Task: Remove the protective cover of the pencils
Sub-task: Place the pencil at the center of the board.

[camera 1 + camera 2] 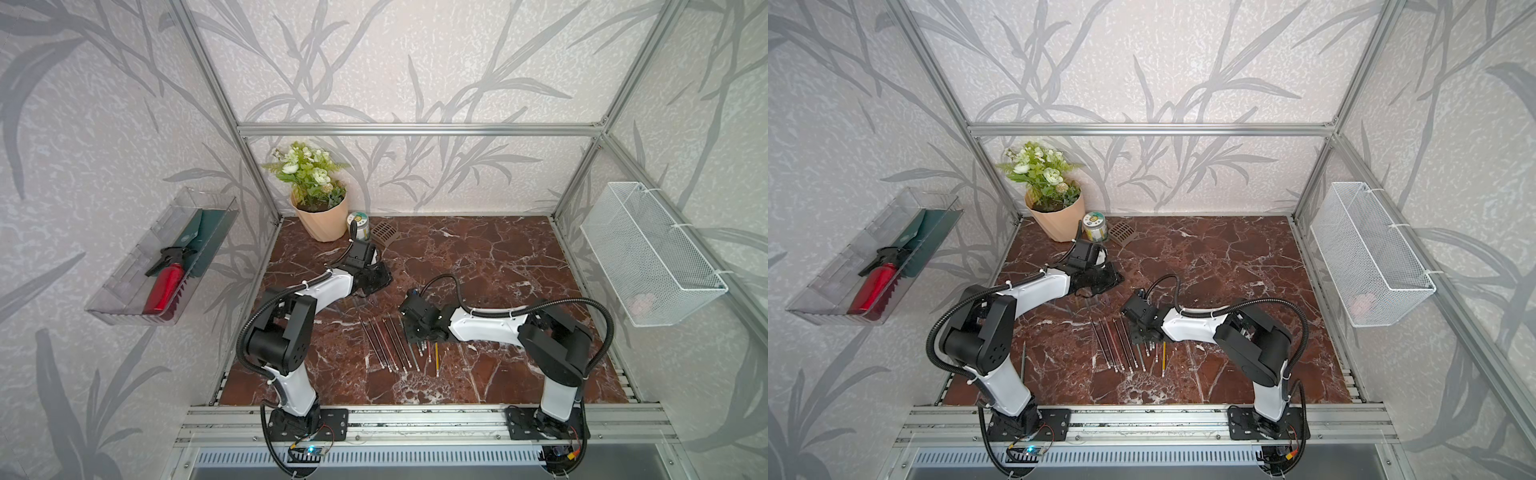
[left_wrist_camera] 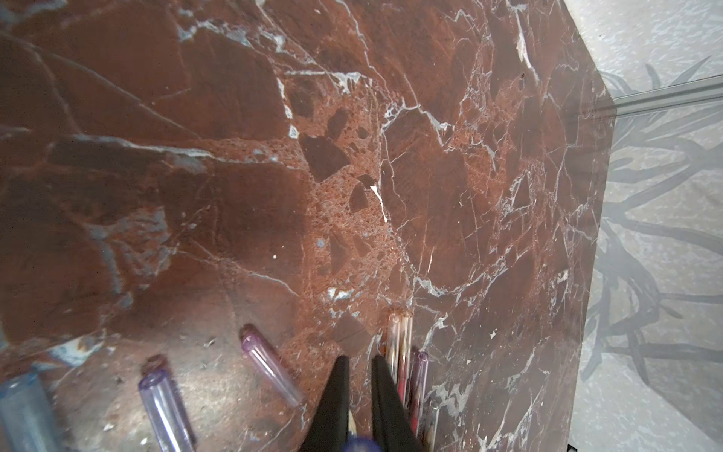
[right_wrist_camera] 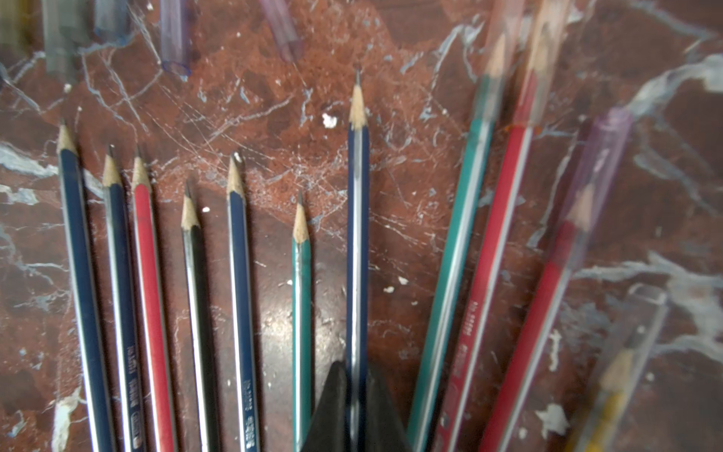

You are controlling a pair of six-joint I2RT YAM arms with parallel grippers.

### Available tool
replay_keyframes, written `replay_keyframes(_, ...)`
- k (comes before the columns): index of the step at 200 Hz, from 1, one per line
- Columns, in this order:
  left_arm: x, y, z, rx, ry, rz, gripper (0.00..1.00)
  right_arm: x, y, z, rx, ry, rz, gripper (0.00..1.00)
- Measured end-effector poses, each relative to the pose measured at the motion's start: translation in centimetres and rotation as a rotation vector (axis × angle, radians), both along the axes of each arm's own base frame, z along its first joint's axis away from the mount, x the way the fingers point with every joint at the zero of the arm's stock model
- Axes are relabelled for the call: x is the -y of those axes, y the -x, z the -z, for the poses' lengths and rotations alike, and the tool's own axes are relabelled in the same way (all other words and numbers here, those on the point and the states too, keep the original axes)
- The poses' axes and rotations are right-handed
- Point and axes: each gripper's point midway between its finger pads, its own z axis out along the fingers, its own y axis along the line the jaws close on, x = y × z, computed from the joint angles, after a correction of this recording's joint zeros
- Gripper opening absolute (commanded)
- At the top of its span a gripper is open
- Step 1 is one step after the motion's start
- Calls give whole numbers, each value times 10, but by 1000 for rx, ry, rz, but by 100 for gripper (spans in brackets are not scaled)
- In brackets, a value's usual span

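Several pencils (image 1: 395, 345) (image 1: 1125, 345) lie fanned on the marble floor, tips pointing away from the front. My right gripper (image 3: 357, 368) (image 1: 415, 337) is shut on a dark blue pencil (image 3: 358, 235) whose sharpened tip is bare. Beside it, green, red and yellow pencils still wear a clear protective cover (image 3: 606, 137). Loose covers (image 2: 270, 368) (image 3: 174, 39) lie beyond the tips. My left gripper (image 2: 358, 358) (image 1: 379, 281) hangs over them, shut on a bluish cover that shows only as a blur deep between its fingers.
A flower pot (image 1: 324, 216), a small tin (image 1: 358, 224) and a brown grille piece (image 1: 384, 232) stand at the back left. One pencil (image 1: 1022, 361) lies apart by the left arm. A clear wall tray (image 1: 124, 303) holds a red bottle. A white mesh basket (image 1: 652, 253) hangs on the right.
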Motion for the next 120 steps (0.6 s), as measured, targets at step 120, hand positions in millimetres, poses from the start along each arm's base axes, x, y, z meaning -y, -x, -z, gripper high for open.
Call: replay_keyframes(120, 11, 4, 24, -96, -72, 51, 0, -1, 1, 0, -6, -5, -2, 16)
